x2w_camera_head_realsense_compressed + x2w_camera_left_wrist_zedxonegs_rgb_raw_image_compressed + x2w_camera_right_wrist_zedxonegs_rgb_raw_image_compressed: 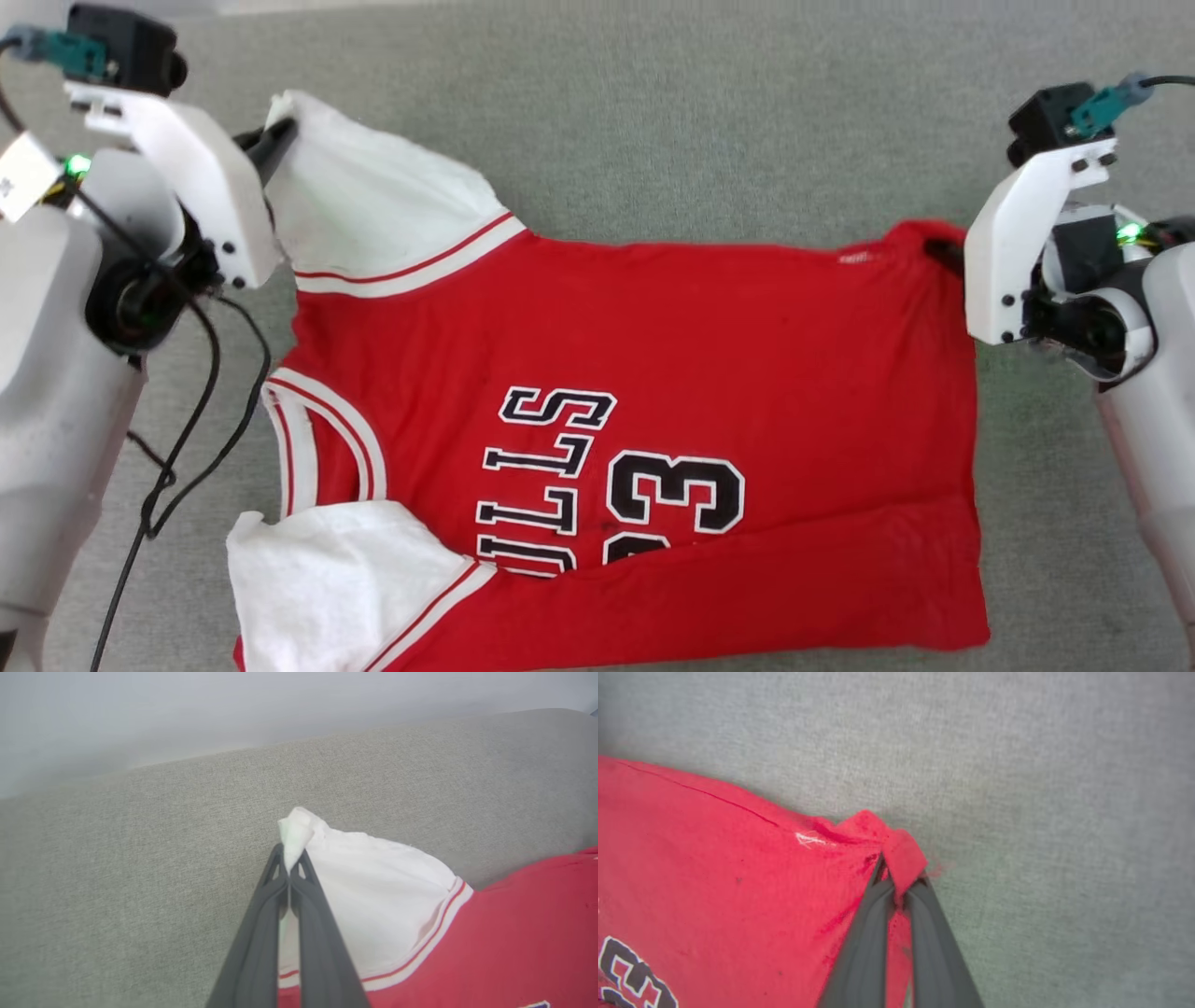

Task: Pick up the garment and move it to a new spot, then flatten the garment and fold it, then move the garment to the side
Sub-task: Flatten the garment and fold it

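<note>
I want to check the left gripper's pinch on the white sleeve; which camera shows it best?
The left wrist view: the left gripper is shut on the tip of the garment's white sleeve, unobstructed. The head view has the fingers partly hidden behind the wrist mount. The right wrist view shows the garment's red corner instead.

Head cam: high, looking steeply down on grey surface (653, 112), most of garment (653, 327) in frame. Left wrist cam: close, low, along left hand (290, 858); shares white sleeve (373, 891) with head view. Right wrist cam: close, angled down along right hand (899, 879); shares red corner (901, 851).
</note>
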